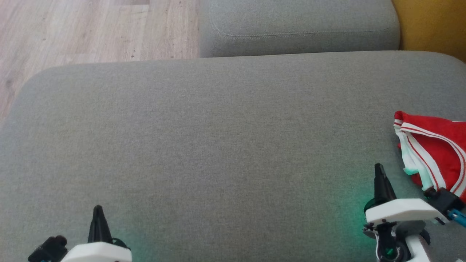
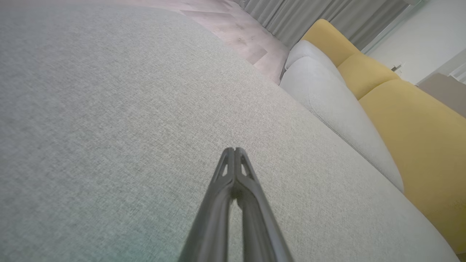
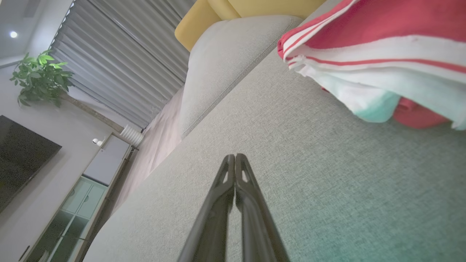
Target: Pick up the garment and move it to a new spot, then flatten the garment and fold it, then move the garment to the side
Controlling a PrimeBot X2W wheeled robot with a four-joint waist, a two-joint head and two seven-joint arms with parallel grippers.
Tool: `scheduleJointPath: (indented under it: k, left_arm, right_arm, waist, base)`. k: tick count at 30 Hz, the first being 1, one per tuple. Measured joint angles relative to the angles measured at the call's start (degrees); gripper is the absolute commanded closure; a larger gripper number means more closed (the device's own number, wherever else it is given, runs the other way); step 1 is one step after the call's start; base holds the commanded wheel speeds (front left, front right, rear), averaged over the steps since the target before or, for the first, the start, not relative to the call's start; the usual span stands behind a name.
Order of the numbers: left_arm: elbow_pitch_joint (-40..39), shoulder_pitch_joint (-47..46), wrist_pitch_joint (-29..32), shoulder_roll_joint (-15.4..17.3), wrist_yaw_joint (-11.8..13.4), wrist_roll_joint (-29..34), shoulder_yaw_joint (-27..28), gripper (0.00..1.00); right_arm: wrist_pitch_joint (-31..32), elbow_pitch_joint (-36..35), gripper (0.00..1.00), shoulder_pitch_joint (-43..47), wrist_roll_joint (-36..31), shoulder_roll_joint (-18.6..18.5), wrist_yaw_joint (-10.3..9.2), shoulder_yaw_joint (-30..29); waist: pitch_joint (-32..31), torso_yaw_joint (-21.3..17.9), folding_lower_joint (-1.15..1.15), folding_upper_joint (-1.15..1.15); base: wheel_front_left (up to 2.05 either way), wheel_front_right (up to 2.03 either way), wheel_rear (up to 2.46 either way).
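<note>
The garment (image 1: 435, 151) lies bunched at the right edge of the grey sofa cushion (image 1: 218, 131), near the right gripper (image 1: 379, 168), which, like the far-off left gripper (image 1: 97, 209), has its fingers pressed together on nothing.

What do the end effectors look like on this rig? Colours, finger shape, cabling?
Left end effector and right end effector match: two long dark fingers tapering to a point, slotted cut-outs near the tips, on a white housing with a black side module. The right one has a blue part.
</note>
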Motion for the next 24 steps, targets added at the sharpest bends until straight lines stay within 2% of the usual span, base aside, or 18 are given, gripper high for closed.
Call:
scheduleJointPath:
  k: [24]
  left_arm:
    - [-1.9,-1.2,3.6,0.0,-1.1,-15.6,0.9,1.0]
  right_arm:
    - [3.6,-4.0,1.0,0.1,14.3,0.0,0.0,-2.3]
  waist:
    - [0.0,-0.7,0.0,0.0]
  base:
    - [0.0,0.0,0.0]
